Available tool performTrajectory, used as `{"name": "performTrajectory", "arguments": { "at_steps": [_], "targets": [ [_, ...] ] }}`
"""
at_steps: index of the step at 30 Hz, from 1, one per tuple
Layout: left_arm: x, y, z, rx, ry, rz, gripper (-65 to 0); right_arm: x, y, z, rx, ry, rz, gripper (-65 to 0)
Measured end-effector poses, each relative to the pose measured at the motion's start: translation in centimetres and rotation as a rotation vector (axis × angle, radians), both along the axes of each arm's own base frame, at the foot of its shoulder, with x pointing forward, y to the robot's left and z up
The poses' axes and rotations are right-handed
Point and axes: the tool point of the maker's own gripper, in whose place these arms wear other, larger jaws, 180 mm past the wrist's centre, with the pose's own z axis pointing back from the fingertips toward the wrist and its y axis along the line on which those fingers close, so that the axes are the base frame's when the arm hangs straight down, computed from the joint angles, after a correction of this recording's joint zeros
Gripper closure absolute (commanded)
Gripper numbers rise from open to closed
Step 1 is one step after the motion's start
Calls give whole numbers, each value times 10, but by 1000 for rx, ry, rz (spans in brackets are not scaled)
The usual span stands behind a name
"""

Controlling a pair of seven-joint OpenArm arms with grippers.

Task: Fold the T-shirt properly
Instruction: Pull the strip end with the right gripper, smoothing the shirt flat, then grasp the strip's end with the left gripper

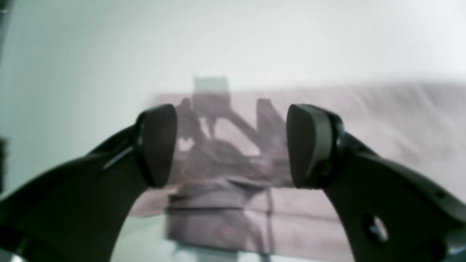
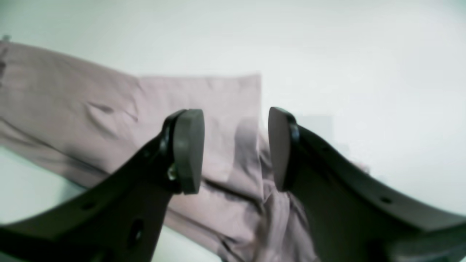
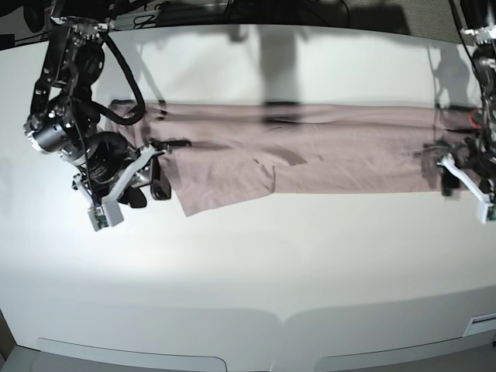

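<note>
We saw the T-shirt lying on the white table as a long, narrow band, stretched from one side of the base view to the other, with one corner flap hanging toward the camera on the left of that view. The cloth was mostly flat, with some wrinkles near the middle.

The left gripper stood at the end of the band on the right of the base view. Its jaws were wide apart, and between them we saw only cloth and shadow below; nothing was held. The wrist picture was blurred, but the pads were well above the cloth.

The right gripper was at the other end of the band, above a bunched edge of the T-shirt. Its jaws were apart too, a little narrower, and they gripped nothing.
</note>
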Motion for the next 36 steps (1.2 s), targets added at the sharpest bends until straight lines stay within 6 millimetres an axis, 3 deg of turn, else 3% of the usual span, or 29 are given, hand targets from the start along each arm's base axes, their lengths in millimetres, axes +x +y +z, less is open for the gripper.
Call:
{"name": "performTrajectory", "arguments": {
  "at_steps": [4,9,13,17,20,23,28,30,36],
  "targets": [
    [8,34,27,35,-30,73,-455,-2,11,15,40,-28,34,-291],
    [0,78,48,130,-55,179,-455,-4,13,15,49,-17,41,-291],
    [-1,81,49,122,-65,188,-455,-4,13,15,49,-16,42,-291],
    [-11,77,36,46,-20,243,-455,-5,13,14,48,-10,43,-291],
    [-2,60,36,-42,-50,172,-455,-5,14,15,53,-12,45,-291],
    [2,48,16,-120,-34,85,-455,-5,14,14,52,-12,45,-291],
    [-23,63,-66,-244,187,99,-455,-5,14,14,53,-9,46,-291],
    [-32,72,-87,-284,237,123,-455,-6,14,14,51,-6,46,-291],
    [-35,107,-83,-258,186,174,-455,-6,13,12,45,2,46,-291]
  ]
}}
